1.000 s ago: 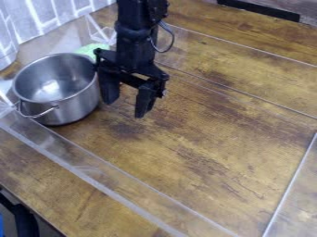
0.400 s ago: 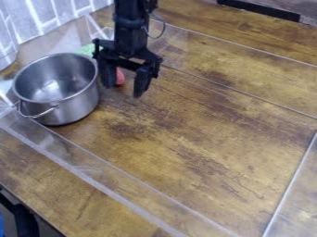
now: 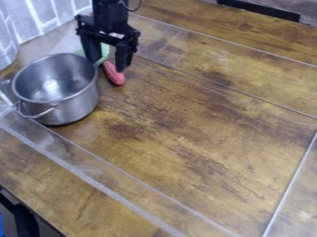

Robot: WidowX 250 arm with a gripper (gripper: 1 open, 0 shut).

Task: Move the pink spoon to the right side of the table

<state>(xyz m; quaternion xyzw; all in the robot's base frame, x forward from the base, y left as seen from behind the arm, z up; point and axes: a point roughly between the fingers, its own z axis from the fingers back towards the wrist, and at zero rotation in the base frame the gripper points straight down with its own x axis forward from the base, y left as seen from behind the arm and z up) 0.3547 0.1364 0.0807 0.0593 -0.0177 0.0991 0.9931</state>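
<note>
The pink spoon (image 3: 114, 74) lies on the dark wooden table (image 3: 210, 111), just right of the steel pot (image 3: 56, 88). It is a small reddish-pink oblong piece. My gripper (image 3: 109, 57) hangs just behind and above the spoon with its black fingers (image 3: 129, 57) spread apart and nothing between them. A bit of a light green rounded object (image 3: 102, 59) shows between the fingers, behind the spoon.
The steel pot with a handle stands at the left. Clear glossy strips (image 3: 148, 185) run across the planks. A cloth-like backdrop (image 3: 37, 18) is at the back left. Bare wood extends to the right and front.
My gripper has moved back and to the left, from the right of the pot to behind the spoon. The pink spoon is now in full view in front of it.
</note>
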